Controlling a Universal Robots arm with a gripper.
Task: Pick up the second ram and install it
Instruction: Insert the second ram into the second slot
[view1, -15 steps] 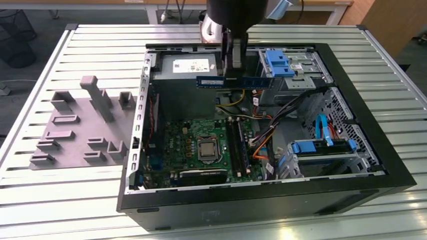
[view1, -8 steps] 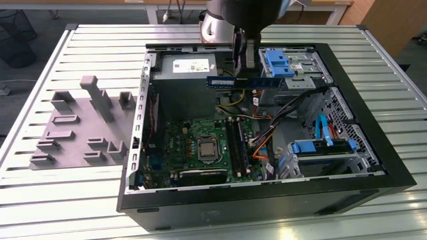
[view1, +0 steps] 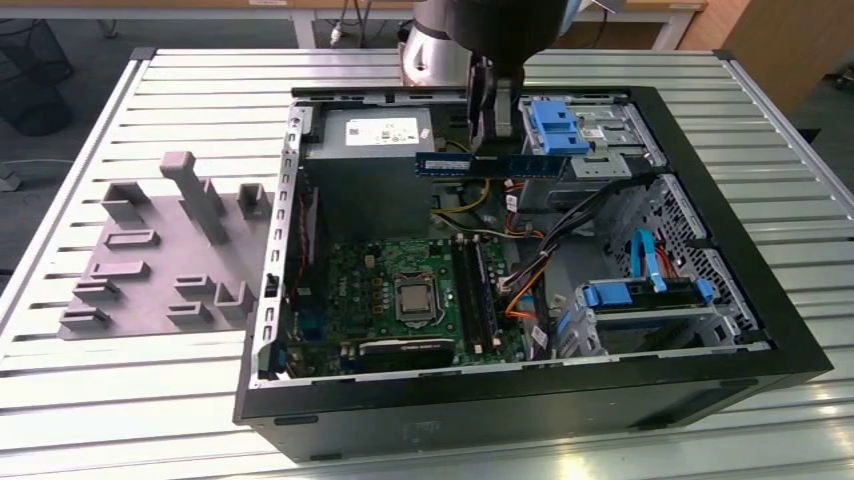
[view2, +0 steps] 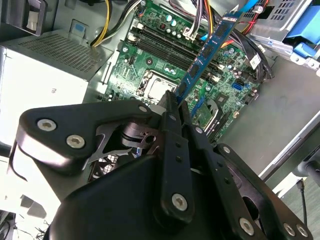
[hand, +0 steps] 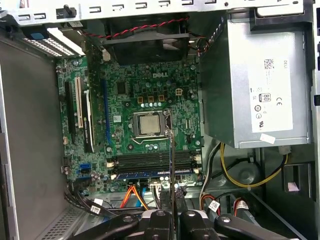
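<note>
The second ram (view1: 454, 164) is a bluish board with black chips. It hangs level above the far end of the open computer case (view1: 534, 395), over the power supply's edge. My gripper (view1: 491, 150) is shut on it from above, near its middle. In the second wrist view the ram (view2: 207, 50) runs out from my fingers (view2: 170, 107) over the green motherboard (view2: 150, 65). In the first wrist view the ram (hand: 171, 145) shows edge-on above the long black memory slots (hand: 150, 161). One slot seems to hold a bluish stick (hand: 150, 174).
A grey blocky fixture (view1: 160, 260) lies on the slatted table at the exterior view's left. The case holds a silver power supply (view1: 374, 125), a bare processor (view1: 416, 298), blue drive caddies (view1: 554, 125), and orange and yellow cables (view1: 527, 290) beside the slots.
</note>
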